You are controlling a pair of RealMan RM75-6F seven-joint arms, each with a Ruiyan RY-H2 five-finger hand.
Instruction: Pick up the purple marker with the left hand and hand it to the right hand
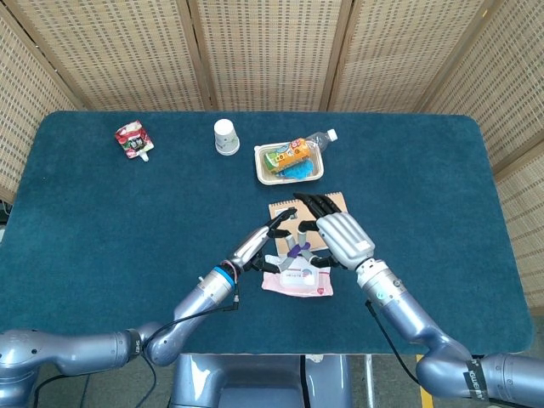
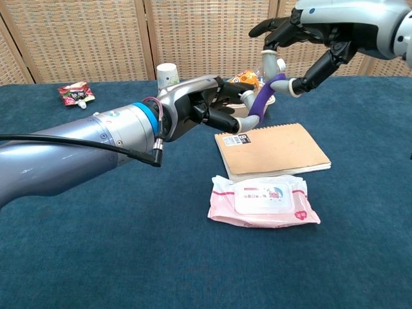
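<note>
Between your two hands, above the near edge of the notebook (image 2: 273, 149), the soft purple strip (image 2: 259, 103) hangs in the air, tilted with its upper end leaning toward your right hand. Your left hand's fingers (image 2: 226, 120) are closed around its lower end, so your left hand (image 2: 196, 108) holds it. Your right hand's fingers (image 2: 320, 66) are spread and curved around the strip's upper end; one fingertip sits right by the tip, but you cannot tell from either view whether it touches. Your right hand (image 2: 322, 32) has not closed on anything.

From the head view, your left hand (image 1: 263, 239) reaches in from 7 o'clock and your right hand (image 1: 340, 236) from 5 o'clock, meeting over the notebook (image 1: 333, 202) and the pink wet-wipes pack (image 1: 297, 282), which lies on the tabletop (image 1: 127, 221) just at 6 o'clock of the notebook. At 12 o'clock of the notebook sits a white tray of snacks (image 1: 291, 163) with a plastic bottle (image 1: 320, 140) beside it. A paper cup (image 1: 226, 136) stands at 9 o'clock of the tray, and a red pouch (image 1: 133, 140) lies further out the same way.
</note>
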